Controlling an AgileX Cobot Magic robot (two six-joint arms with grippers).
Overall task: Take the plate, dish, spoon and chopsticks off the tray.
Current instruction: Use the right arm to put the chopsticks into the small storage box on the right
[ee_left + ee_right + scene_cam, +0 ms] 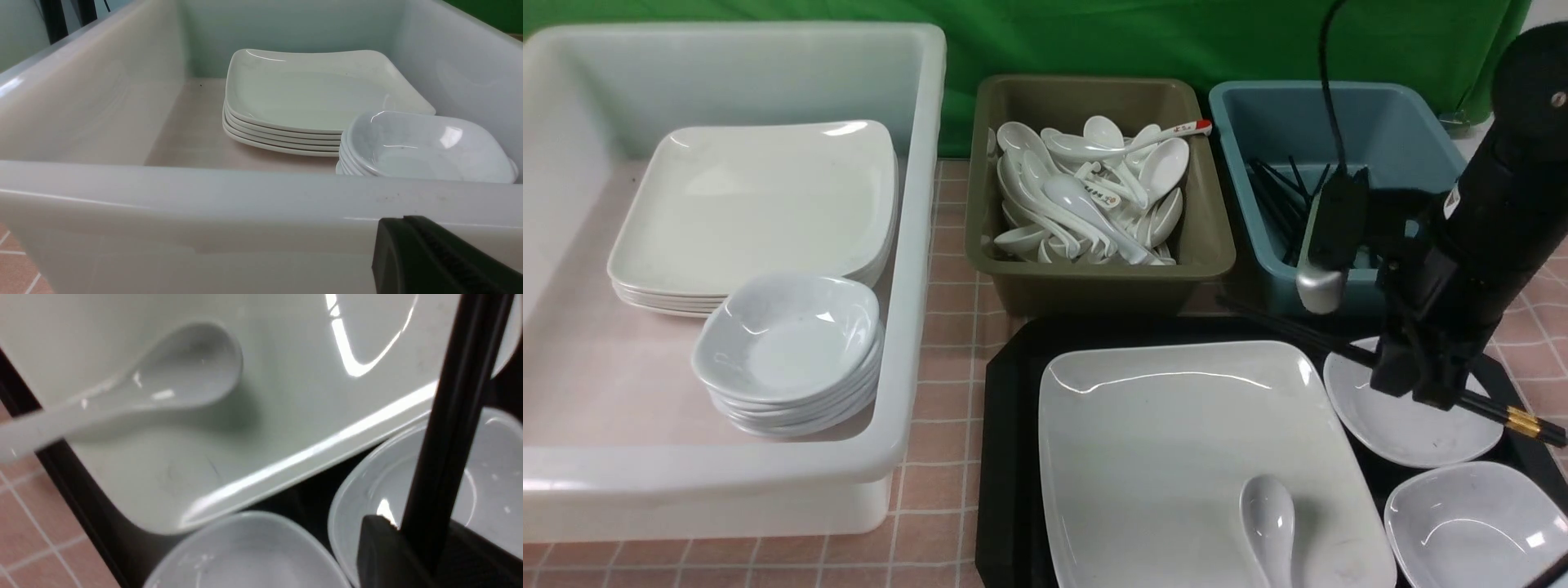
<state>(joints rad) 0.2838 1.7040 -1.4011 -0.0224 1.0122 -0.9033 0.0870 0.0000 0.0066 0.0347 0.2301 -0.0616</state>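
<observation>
The black tray [1005,457] holds the large white square plate [1176,457]. The white spoon [1270,514] lies on the plate's near right part. Two small white dishes sit on the tray's right side, one further back [1409,429] and one nearer [1470,523]. My right gripper [1417,384] is shut on the black chopsticks [1519,420] and holds them slanted above the further dish. The right wrist view shows the chopsticks [453,408] between the jaws, with the spoon [179,371], plate [286,416] and dish [490,490] below. My left gripper [408,245] is outside the white bin's near wall, jaws together.
A large white bin [915,245] on the left holds a stack of square plates [760,204] and a stack of small bowls [788,343]. An olive bin [1094,278] of white spoons and a blue bin [1413,122] of chopsticks stand behind the tray.
</observation>
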